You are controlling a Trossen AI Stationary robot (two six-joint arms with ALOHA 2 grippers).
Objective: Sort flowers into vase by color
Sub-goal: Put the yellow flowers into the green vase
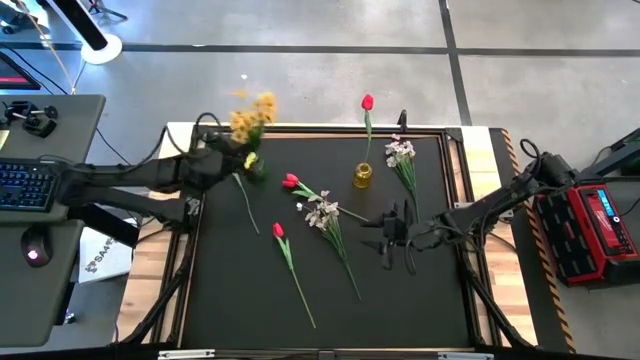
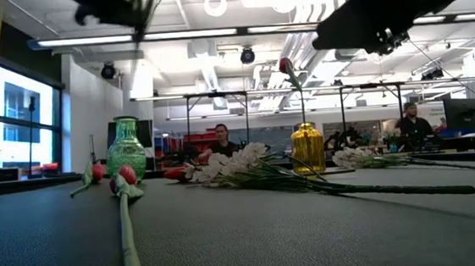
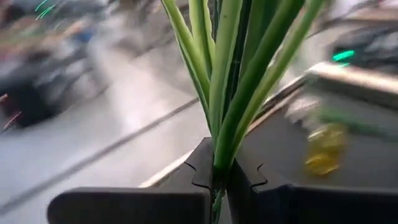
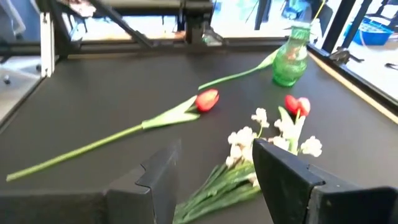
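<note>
Yellow spray in my left grip, lifted near the green vase

My left gripper [image 3: 214,180] is clamped on the yellow blossom spray [image 1: 250,118] stems at the table's far-left corner, above the green vase [image 2: 126,148]. My right gripper [image 4: 214,171] hangs spread wide over a white blossom spray [image 4: 249,155] mid-table; red tulips [image 4: 207,99] lie on the mat.

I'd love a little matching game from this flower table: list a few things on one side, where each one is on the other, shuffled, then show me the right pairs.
Things:
1. yellow blossom spray
2. tulip with the upright stem
3. white spray at mid-table
4. green vase

Places:
A. standing in the yellow vase
B. lying flat just ahead of the open right pincer
C. stems clamped in the shut left pincer
D. standing on the table with no flower in it

Pairs: 1-C, 2-A, 3-B, 4-D
</note>
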